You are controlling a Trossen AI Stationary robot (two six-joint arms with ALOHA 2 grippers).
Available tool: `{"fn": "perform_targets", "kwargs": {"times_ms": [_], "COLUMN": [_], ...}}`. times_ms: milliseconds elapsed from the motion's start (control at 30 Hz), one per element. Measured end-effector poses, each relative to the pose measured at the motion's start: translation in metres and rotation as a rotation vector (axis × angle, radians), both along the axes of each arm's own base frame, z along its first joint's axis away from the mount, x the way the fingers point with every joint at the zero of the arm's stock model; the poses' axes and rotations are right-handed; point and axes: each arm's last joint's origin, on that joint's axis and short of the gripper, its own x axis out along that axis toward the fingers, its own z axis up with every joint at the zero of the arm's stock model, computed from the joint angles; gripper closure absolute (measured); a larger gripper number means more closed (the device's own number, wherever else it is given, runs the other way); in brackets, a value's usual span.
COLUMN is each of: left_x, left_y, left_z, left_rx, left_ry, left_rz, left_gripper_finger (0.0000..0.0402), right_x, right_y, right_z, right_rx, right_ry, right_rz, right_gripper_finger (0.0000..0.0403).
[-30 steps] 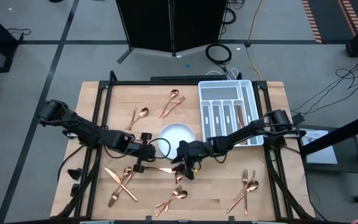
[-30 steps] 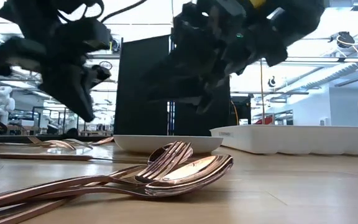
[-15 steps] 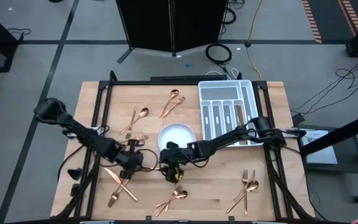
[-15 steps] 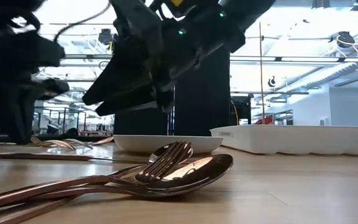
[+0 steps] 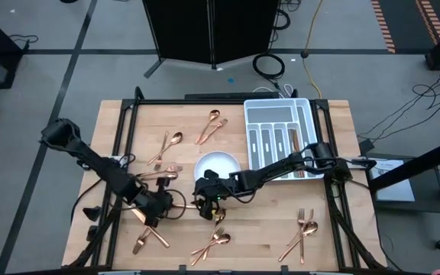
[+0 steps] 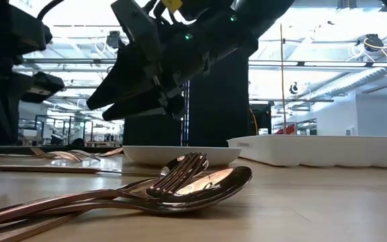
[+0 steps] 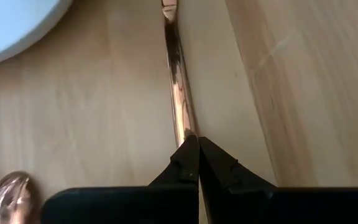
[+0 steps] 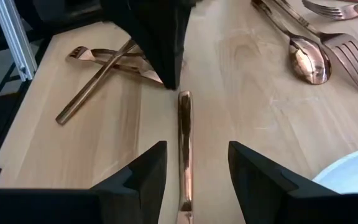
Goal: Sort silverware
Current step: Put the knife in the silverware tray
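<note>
A slim copper piece of silverware (image 8: 184, 149), seemingly a knife, lies flat on the wooden table (image 5: 266, 229) in front of the round white plate (image 5: 218, 166). My right gripper (image 8: 196, 152) is open and over it, one finger (image 8: 148, 177) on each side. My left gripper (image 7: 194, 140) is shut, its tip at the far end of the same piece (image 7: 176, 68); I cannot tell whether it pinches it. From above, the left gripper (image 5: 161, 205) and right gripper (image 5: 203, 203) face each other. In the low view the right gripper (image 6: 123, 101) hangs well above the table.
The white divided tray (image 5: 281, 136) stands at the back right with copper pieces in one slot. More silverware lies scattered: crossed pieces (image 5: 150, 229), spoons (image 5: 212, 246), forks (image 5: 302, 229), spoons (image 5: 212, 126) behind the plate. A fork and spoon (image 6: 193, 178) lie close to the low camera.
Both grippers have shifted left across the table with the copper piece between them. The left arm has drawn back toward the front left, and the right gripper has followed it.
</note>
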Motion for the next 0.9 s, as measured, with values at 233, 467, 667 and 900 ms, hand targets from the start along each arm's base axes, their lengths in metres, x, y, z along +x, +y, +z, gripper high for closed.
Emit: {"fn": "perform_targets", "kwargs": {"times_ms": [233,467,667,900], "left_x": [0.002,0.002,-0.001,-0.001], "left_y": [-0.005,-0.005,-0.002,-0.003], "left_z": [-0.009,-0.01,-0.012,-0.011], "left_rx": [0.025,0.027,0.052,0.05], "left_ry": [0.01,0.019,0.051,0.048], "left_rz": [0.0,0.014,0.015,0.015], "left_gripper_finger": [0.0401,0.0401,0.0401,0.0402], "right_x": [0.0,0.002,0.002,0.002], "right_y": [0.001,0.002,0.002,0.002], "right_z": [-0.004,-0.021,-0.021,-0.021], "right_rx": [0.002,0.018,0.019,0.021], "right_ry": [0.005,0.045,0.041,0.036], "right_rz": [0.0,-0.012,-0.01,-0.009], "right_gripper_finger": [0.0241,0.0241,0.0241,0.0241]}}
